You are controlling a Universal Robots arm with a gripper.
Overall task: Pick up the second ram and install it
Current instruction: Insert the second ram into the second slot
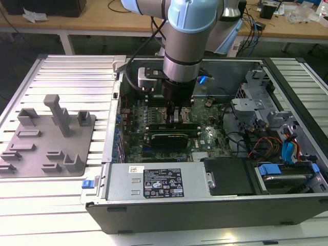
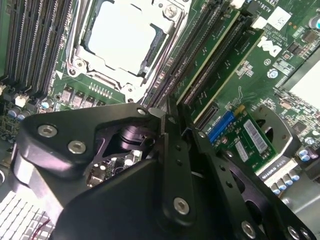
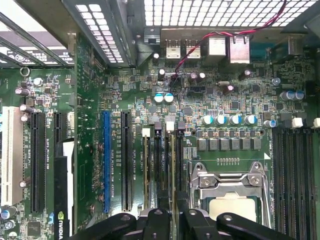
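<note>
Black gripper (image 2: 171,111) linkage sits closest to the lens in both wrist views, its arms converging to a narrow tip low over the motherboard (image 3: 125,90). The hand reads as clenched: the second ram (image 2: 207,57) runs straight out from between the fingertips, and from these angles I judge they are pinching its thin upper edge, though the contact itself is hidden by the linkage. In the first wrist view the same strip (image 3: 172,165) shows edge-on, standing in one of the black slots directly ahead of the gripper (image 3: 173,217), so it is at the slot rather than in the air. Another green module (image 2: 227,70) stands in a slot just beside it, on the side of the hand away from the processor socket (image 2: 120,35). The socket lies close on the other side. The exterior view has the gripper (image 1: 177,114) upright inside the open computer case (image 1: 205,205), well apart from the grey fixture plate (image 1: 51,138). To do this well, in my judgement: keep the strip vertical and parallel to its neighbour, press straight down and evenly along its length, and confirm both end clips close. Tilting risks a half-seated edge or a scrape against the adjacent module.
</note>
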